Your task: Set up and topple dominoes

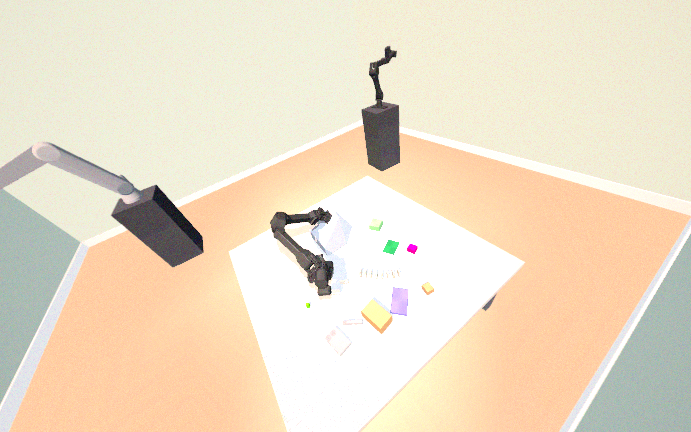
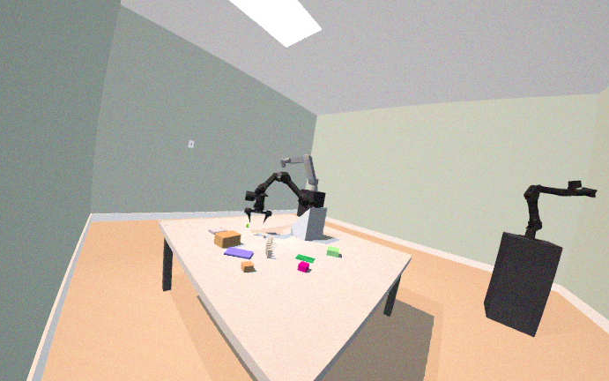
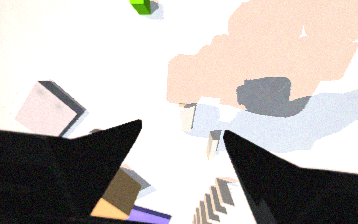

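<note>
A row of several pale dominoes (image 1: 379,273) (image 2: 269,247) (image 3: 224,191) stands on the table, at the lower middle of the wrist view. Two more pale dominoes show beyond the row's near end in the wrist view: one domino (image 3: 212,146) is closer to the row, and another domino (image 3: 187,119) is farther out. Whether these two stand or lie is hard to tell. My gripper (image 2: 256,222) (image 3: 182,128) is open and empty, above the table. In the wrist view the farther domino appears between the fingertips, well below them; the closer one appears beside the right fingertip.
An orange box (image 1: 376,314) (image 2: 226,238) and a purple slab (image 1: 399,301) (image 2: 238,252) lie beside the row. A green slab (image 1: 390,247) (image 2: 305,257) and a magenta cube (image 1: 412,248) (image 2: 302,266) are on its other side. A small green cube (image 1: 307,305) (image 3: 141,7) and a pale box (image 1: 338,340) (image 3: 45,110) are farther off.
</note>
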{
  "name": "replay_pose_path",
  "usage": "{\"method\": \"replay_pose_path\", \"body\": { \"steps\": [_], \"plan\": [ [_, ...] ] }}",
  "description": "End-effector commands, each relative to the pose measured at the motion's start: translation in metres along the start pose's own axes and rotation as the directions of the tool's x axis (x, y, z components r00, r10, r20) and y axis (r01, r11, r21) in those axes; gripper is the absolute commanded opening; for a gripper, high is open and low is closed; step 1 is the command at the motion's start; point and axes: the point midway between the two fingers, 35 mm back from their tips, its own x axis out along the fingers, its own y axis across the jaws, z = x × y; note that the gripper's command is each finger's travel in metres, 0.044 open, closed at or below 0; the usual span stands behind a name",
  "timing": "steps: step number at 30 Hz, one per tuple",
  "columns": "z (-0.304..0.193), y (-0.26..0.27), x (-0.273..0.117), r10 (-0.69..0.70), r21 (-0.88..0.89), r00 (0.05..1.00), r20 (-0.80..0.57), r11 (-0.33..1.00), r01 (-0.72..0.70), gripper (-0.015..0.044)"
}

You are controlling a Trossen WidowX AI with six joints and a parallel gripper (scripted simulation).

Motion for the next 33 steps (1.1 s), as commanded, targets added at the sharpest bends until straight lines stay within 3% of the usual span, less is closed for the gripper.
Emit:
{"method": "replay_pose_path", "body": {
  "steps": [1, 24, 33],
  "plan": [
    [0.002, -0.005, 0.038, -0.016, -0.001, 1.0, 0.004, 1.0, 0.016, 0.044],
    [0.003, -0.003, 0.069, -0.014, -0.002, 1.0, 0.007, 1.0, 0.014, 0.044],
    [0.003, -0.003, 0.069, -0.014, -0.002, 1.0, 0.007, 1.0, 0.014, 0.0204]
  ]
}}
